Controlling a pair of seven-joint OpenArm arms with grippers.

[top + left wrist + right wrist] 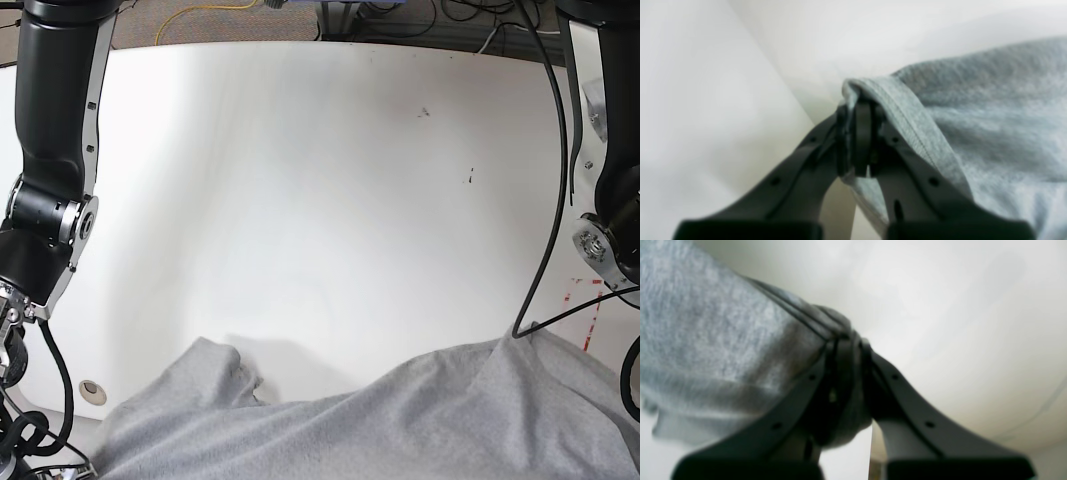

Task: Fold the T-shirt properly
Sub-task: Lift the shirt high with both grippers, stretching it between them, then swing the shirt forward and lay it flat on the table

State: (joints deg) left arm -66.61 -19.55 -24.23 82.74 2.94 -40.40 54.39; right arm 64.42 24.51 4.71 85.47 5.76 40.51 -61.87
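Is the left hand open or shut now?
Shut. In the left wrist view, the left hand pinches the stitched hem of the grey T-shirt.

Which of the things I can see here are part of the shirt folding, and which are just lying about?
Part of the job:
- T-shirt, grey, held up off the table between the two grippers
- left gripper, shut on the T-shirt's hem
- right gripper, shut on the T-shirt

Just there:
- white table
- black cable hanging by one arm
- cables on the floor behind the table
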